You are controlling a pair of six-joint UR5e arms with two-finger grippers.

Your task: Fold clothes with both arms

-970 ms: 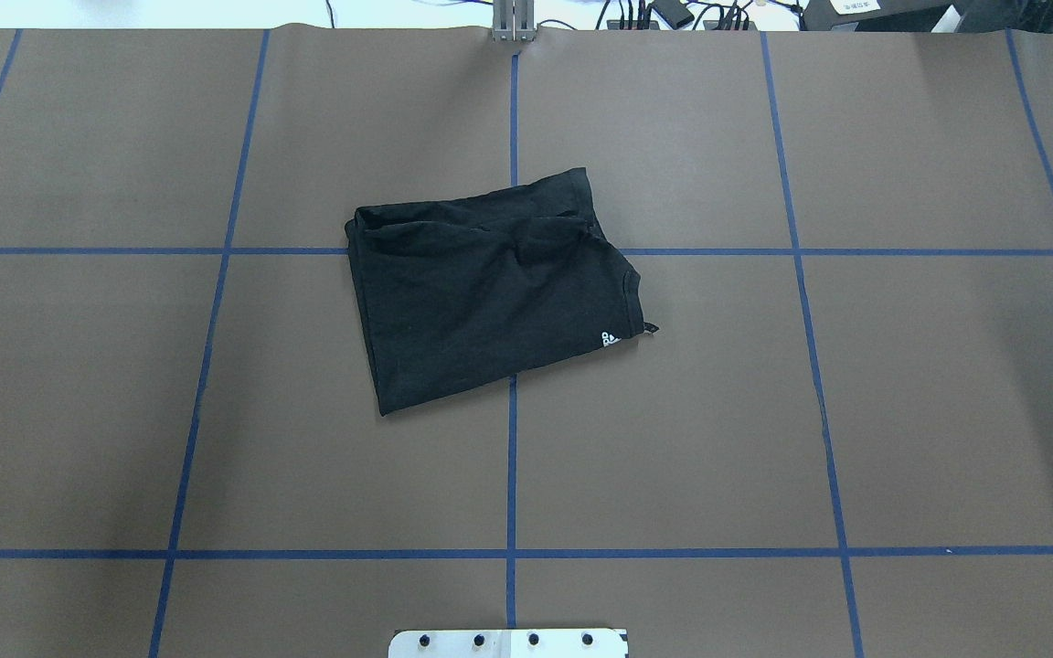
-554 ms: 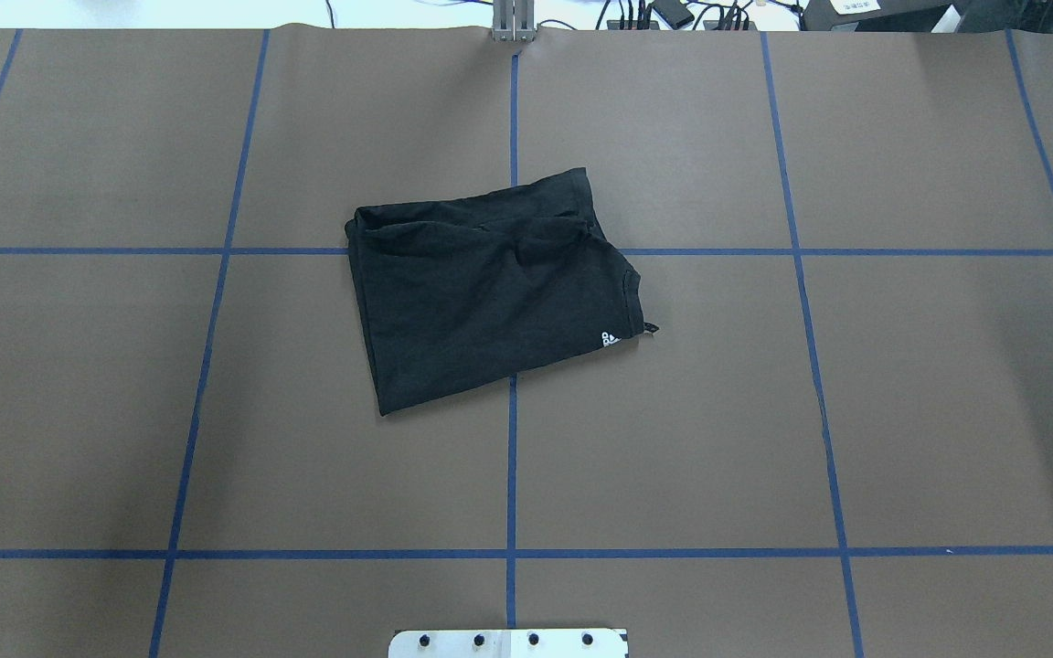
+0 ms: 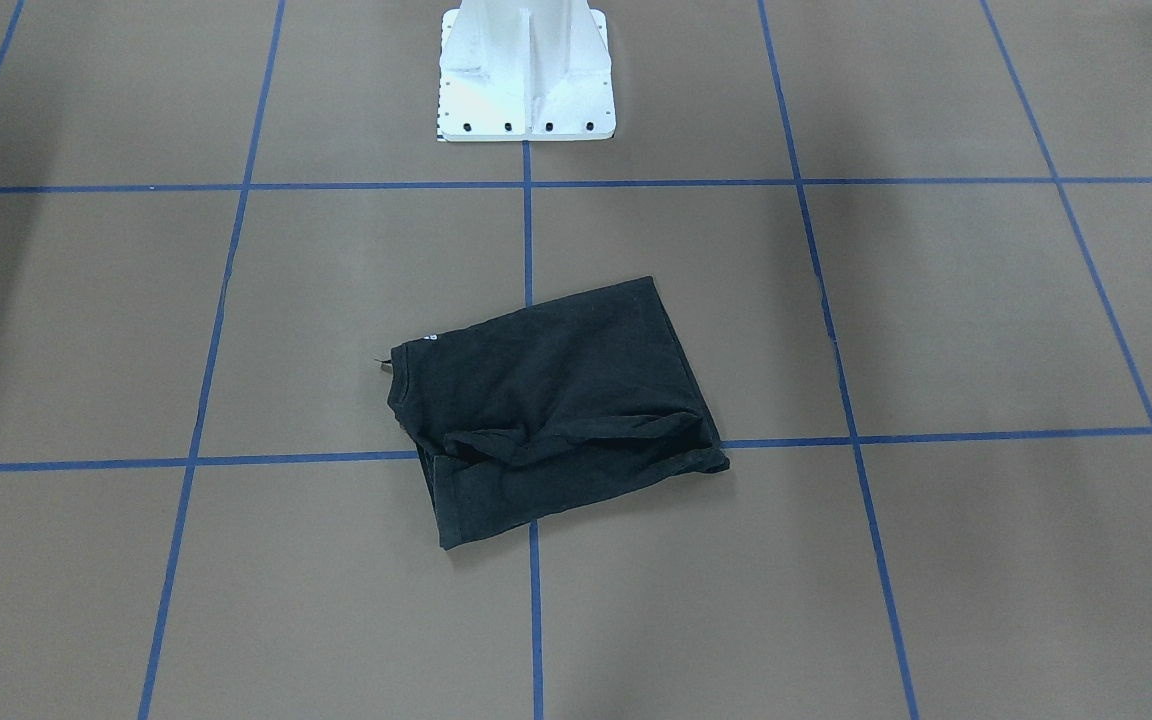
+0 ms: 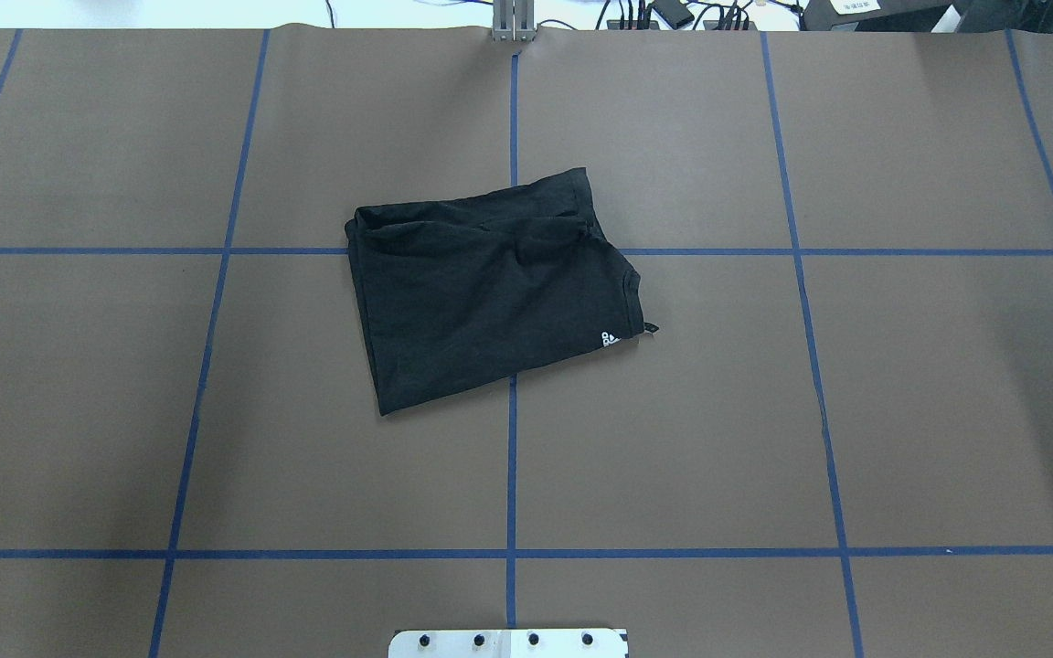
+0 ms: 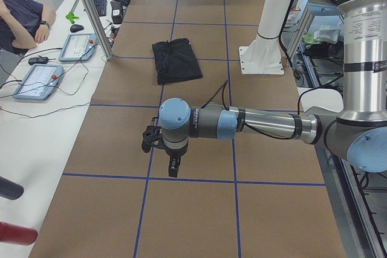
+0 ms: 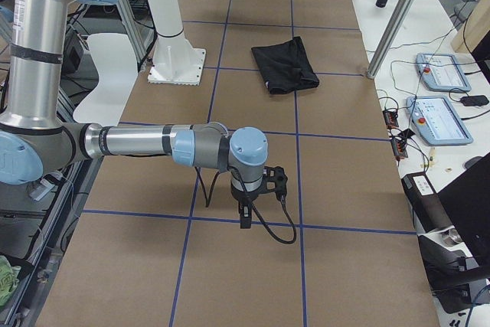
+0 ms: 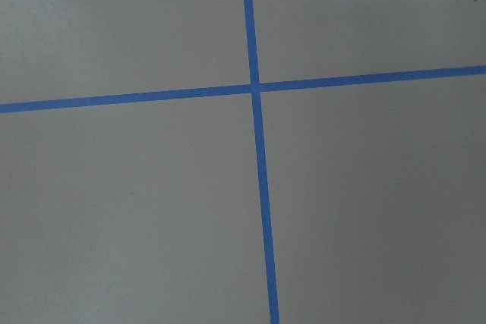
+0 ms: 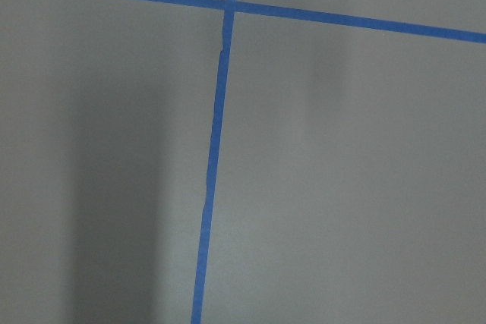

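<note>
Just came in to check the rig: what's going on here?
Nothing is handling the black T-shirt; it lies folded in a rough rectangle near the middle of the table. The left gripper and the right gripper hang over the table near opposite ends, well away from it. Whether they are open or shut cannot be told.

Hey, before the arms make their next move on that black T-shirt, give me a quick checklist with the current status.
1. T-shirt lying folded on the table: ok.
2. Fold tidy: the edge away from the robot is rumpled, not ok.
3. Left gripper away from the T-shirt: ok.
4. Right gripper away from the T-shirt: ok.
5. Both open: cannot tell.
6. Operator off the table: ok.
</note>
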